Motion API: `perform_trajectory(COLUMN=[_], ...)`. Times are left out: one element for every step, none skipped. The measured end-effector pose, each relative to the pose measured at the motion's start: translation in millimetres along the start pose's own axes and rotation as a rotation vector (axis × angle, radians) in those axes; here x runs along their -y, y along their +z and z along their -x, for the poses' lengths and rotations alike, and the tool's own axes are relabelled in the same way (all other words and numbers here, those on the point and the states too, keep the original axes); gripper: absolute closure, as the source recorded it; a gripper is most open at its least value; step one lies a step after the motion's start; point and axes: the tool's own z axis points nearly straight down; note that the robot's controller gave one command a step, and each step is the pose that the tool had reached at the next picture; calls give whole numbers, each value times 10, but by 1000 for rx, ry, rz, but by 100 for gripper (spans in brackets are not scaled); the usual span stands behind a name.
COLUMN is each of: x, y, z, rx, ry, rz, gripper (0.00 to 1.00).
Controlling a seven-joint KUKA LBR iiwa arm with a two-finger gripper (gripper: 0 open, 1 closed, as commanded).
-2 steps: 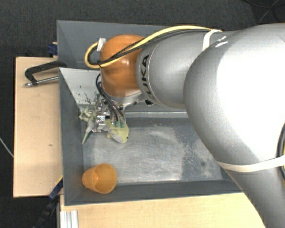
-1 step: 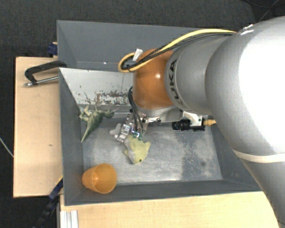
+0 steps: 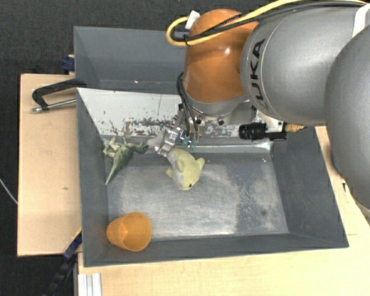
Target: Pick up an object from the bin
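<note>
Hanging low over the middle of the bin (image 3: pixel 253 202), the gripper (image 3: pixel 176 142) sits right at the top end of a pale yellow fish toy (image 3: pixel 185 169). Honestly can't tell if it's open or closed. A green dinosaur toy (image 3: pixel 120 154) lies near the left wall, and an orange cup (image 3: pixel 129 231) sits in the front-left corner.

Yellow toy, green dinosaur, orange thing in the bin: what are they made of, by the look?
Yellow toy: probably soft rubber or vinyl, matte; it is rounded and pale, with no glints.
Green dinosaur: likely moulded plastic or rubber, matte; its thin tail and legs hold their shape.
Orange thing: smooth plastic or foam, cannot tell which; the colour is even, with a faint sheen.
</note>
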Motion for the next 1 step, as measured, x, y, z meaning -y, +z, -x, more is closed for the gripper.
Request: perform_trajectory(x=[15], y=[54], z=[-13], rx=[-7], ry=[0], rz=[-7], gripper=[100])
